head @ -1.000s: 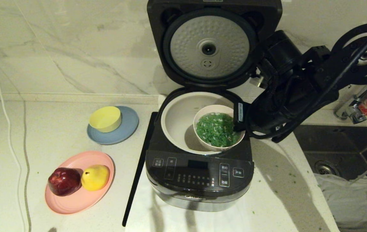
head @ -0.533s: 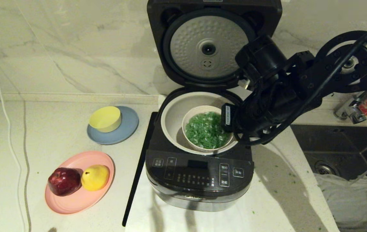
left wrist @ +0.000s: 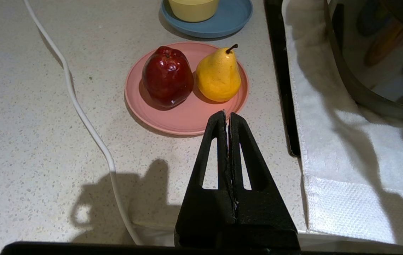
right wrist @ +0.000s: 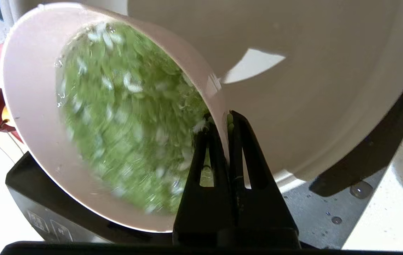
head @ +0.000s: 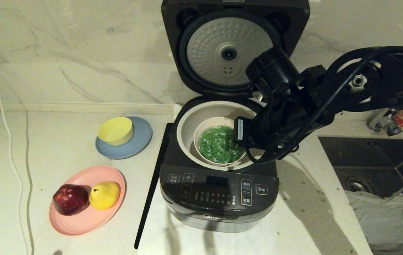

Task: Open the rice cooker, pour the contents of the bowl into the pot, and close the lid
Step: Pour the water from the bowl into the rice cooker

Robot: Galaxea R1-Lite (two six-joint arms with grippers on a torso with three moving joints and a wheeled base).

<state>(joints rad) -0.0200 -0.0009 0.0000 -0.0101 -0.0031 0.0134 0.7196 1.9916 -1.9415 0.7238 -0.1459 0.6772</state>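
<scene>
Bowl hangs over the pot, pinched at its three-o'clock rim by the right gripper. Wet green bits make it heavy and likely slippery; this rim pinch suits tipping. Left gripper, clenched empty, idles near the fruit plate.

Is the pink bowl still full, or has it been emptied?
Full. The bowl still holds its green bits, gripped at its rim by the right gripper over the empty pot.

Right arm matte black — looped cables, silver joint hub, triangular slotted fingers.
</scene>
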